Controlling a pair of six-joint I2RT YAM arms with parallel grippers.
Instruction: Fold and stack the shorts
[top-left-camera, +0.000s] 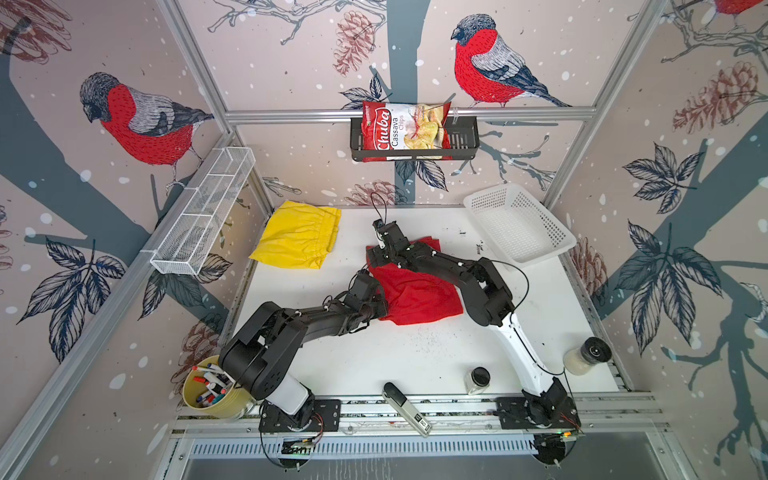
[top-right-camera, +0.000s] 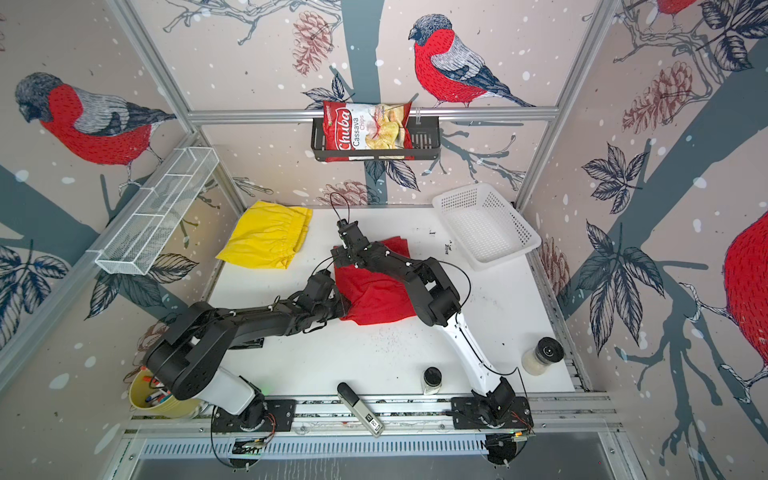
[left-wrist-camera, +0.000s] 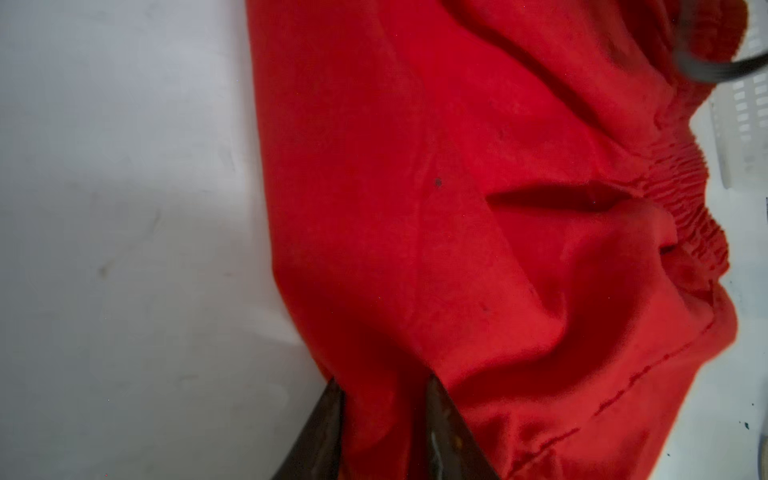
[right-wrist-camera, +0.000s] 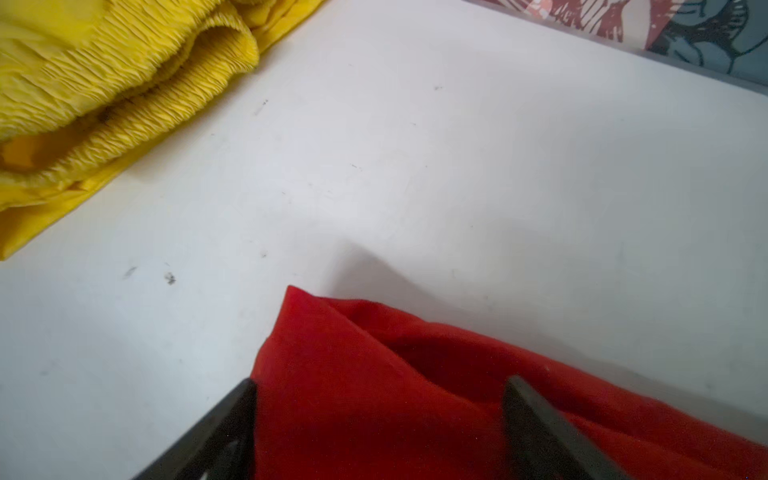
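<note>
Left gripper (left-wrist-camera: 382, 380) closing on red shorts (top-left-camera: 419, 295) | right gripper (right-wrist-camera: 380, 380) jaws spread | two pairs; yellow shorts (top-left-camera: 297, 239) lying apart

A: What writing can you read here?

B: Only on the chips bag (top-left-camera: 405, 126) (top-right-camera: 368, 126) in the black wall basket (top-left-camera: 465, 141). In both top views it shows the brand "Chuba" in white script, and next to it "Cassava Chips".

A: And the grey device (top-left-camera: 407, 409) at the front rail?

B: It has a small white label with dark characters, too small to read.
</note>
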